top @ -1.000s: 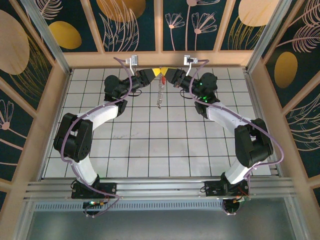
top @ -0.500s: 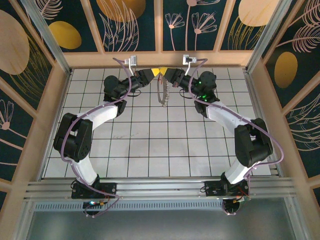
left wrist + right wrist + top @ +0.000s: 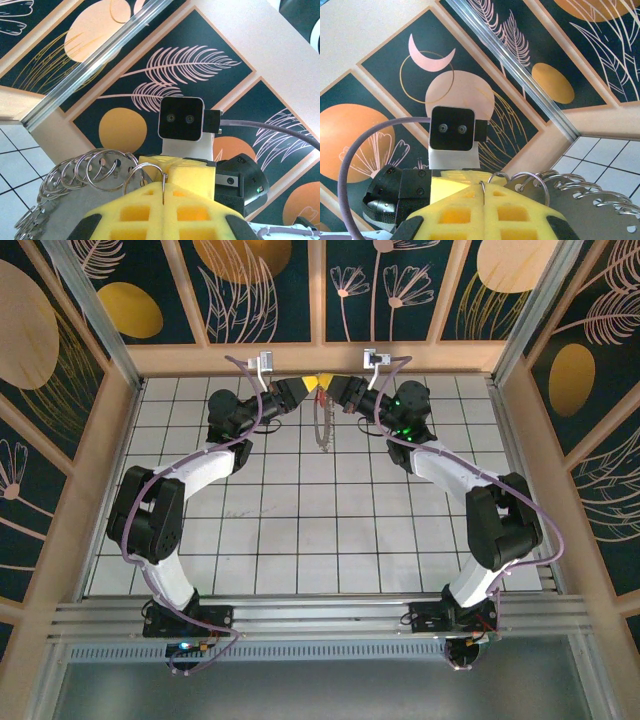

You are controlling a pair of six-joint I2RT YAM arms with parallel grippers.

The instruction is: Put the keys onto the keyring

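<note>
The keyring [image 3: 321, 426], a grey bendy strip with separate wire rings through holes along its edge, hangs in the air above the far middle of the white gridded table [image 3: 300, 530], its top pinched from both sides. My left gripper [image 3: 163, 186] has its yellow lattice fingers pressed together on one wire ring. My right gripper [image 3: 481, 194] is likewise clamped on a ring just beside it. I judge this to be the hold step: the strip is secured and threading is not yet evident. The next move calls for parting one ring without dropping the strip, then feeding the key onto it. Both arms reach forward and bow inward, wrists meeting tip to tip near the back wall.
</note>
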